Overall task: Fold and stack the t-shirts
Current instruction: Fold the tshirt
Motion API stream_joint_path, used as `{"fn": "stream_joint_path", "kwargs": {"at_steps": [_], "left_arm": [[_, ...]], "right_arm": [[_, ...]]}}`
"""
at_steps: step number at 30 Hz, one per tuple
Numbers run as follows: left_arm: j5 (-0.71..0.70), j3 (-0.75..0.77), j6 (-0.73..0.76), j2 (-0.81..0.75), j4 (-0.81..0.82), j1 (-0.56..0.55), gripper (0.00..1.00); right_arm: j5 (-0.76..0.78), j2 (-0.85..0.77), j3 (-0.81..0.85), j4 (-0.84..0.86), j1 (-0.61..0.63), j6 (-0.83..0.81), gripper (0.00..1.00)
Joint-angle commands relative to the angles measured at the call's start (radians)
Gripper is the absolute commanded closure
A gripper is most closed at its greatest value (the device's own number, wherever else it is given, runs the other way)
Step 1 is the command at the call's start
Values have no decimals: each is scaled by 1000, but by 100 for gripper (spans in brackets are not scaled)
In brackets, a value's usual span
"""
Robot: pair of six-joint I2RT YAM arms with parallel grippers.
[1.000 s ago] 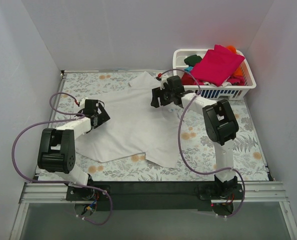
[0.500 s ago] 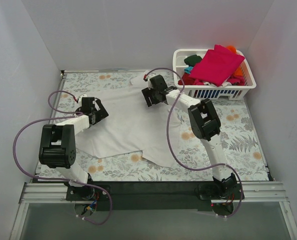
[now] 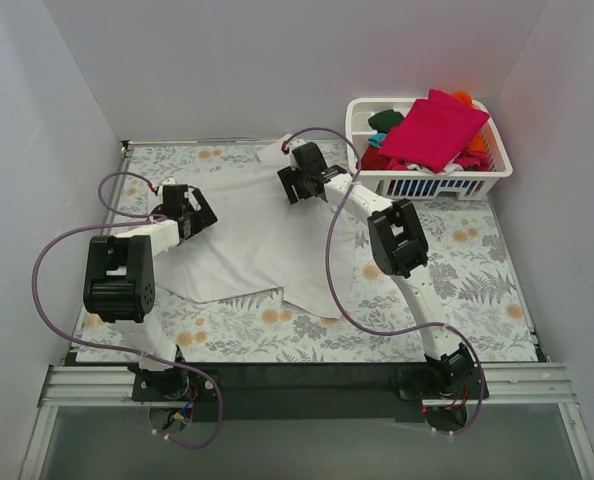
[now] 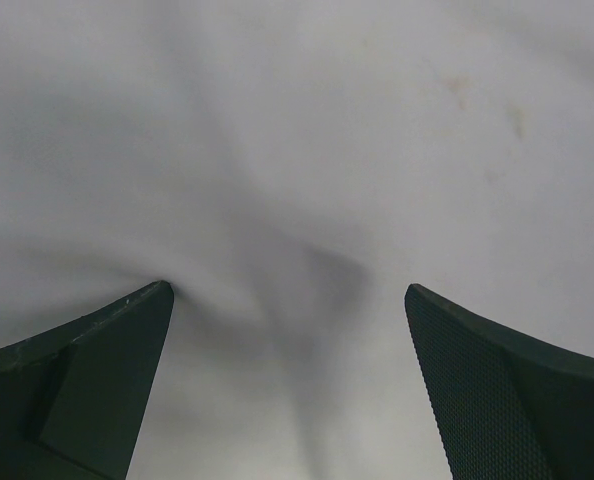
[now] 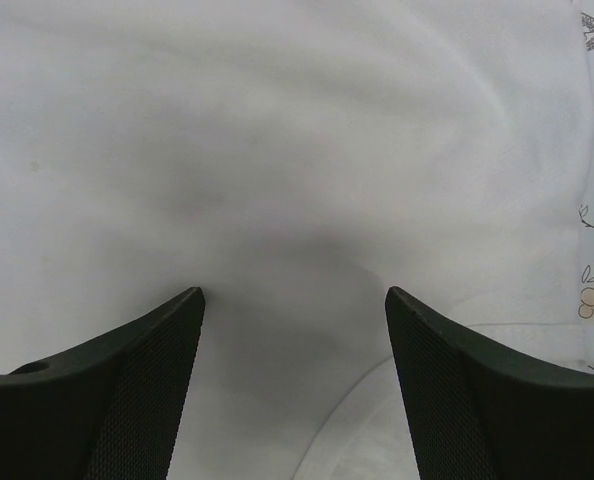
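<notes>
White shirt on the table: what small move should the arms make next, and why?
Probably close the left end effector and the right end effector on the white shirt. The wrist views show both open, fingers spread right over the cloth with nothing pinched yet, so I judge that a fold cannot start until they grip it.

I see the bench (image 3: 477, 290), covered in a leafy floral print, carrying a large white t-shirt (image 3: 257, 240) spread, apparently rumpled, across its middle, and a white slatted basket (image 3: 437, 186) at its far right corner.

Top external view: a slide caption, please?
Left gripper and right gripper, both open, over the white t-shirt; basket of shirts at right.
</notes>
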Motion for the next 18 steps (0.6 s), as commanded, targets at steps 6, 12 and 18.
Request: {"fn": "stream_joint_path", "kwargs": {"at_steps": [6,12,18], "left_arm": [[-1,50,34,-22,-7,-11,6],[-221,67,14,-264,-117,-87,6],[-342,-27,-64,-404,-305,-104,7]], "right_arm": [[-97,-5,28,-62,-26,-45,33],[-212,-173,-89,42,-26,-66,33],[-281,-390,-311,97,-26,-29,34]]}}
